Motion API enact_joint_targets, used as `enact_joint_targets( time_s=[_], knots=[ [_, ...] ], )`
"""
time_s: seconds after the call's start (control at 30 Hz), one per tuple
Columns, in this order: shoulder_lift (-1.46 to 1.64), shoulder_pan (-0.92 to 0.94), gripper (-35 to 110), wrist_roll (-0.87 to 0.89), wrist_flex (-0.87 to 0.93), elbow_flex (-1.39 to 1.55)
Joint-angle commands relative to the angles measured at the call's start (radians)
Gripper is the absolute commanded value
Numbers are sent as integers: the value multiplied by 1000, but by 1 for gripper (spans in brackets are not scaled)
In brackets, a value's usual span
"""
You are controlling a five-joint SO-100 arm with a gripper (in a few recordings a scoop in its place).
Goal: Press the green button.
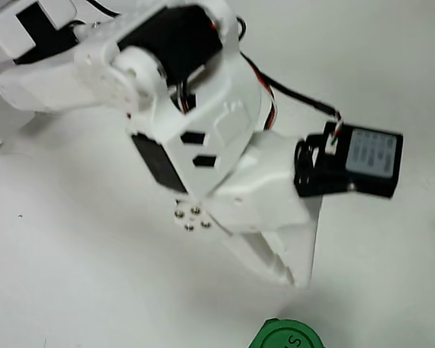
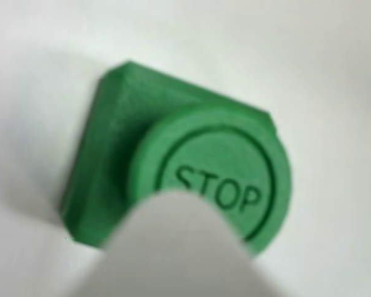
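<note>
Wrist view put my claw's white tip right at the green button, overlapping its near rim below the word STOP; I couldn't tell how far the jaws stood apart. The button sat on its square green base on the white table. I judged a centred, straight-down push best.

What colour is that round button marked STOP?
Bright green round plastic button, clearest in the wrist view.

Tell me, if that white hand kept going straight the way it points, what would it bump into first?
Most likely the green button: the hand points down toward it, the tip still short of its "STOP" top. Depth is hard to judge.
</note>
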Motion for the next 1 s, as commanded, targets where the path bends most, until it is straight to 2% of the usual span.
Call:
enact_joint_targets(
  time_s=[0.0, 0.47, 0.7, 0.97],
  knots=[
    [301, 0, 0, 11, 20, 107],
    [963, 2, 0, 75, 8, 831],
    [1471, 2, 0, 120, -245, 1468],
    [1934, -2, 0, 153, -462, 1980]
  ],
)
